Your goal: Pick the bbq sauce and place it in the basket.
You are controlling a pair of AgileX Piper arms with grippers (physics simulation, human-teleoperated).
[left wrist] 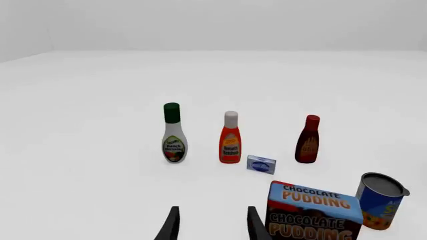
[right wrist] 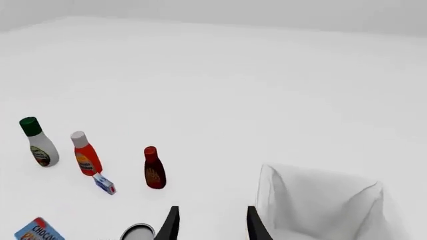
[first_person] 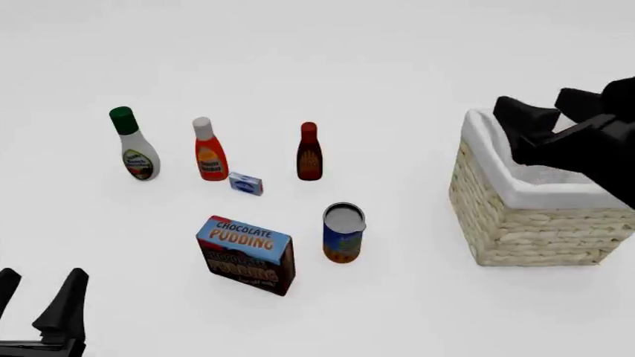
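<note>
Left end effector (first_person: 40,297) sits low at bottom-left of front view, fingers spread wide, holding nothing. Right end effector (right wrist: 210,222) hangs over the basket (first_person: 496,216) at right edge, fingers apart, empty. BBQ sauce (first_person: 308,152) stands upright on tabletop (first_person: 397,74), center frame, right of ketchup bottle (first_person: 208,150), well apart from basket.
</note>
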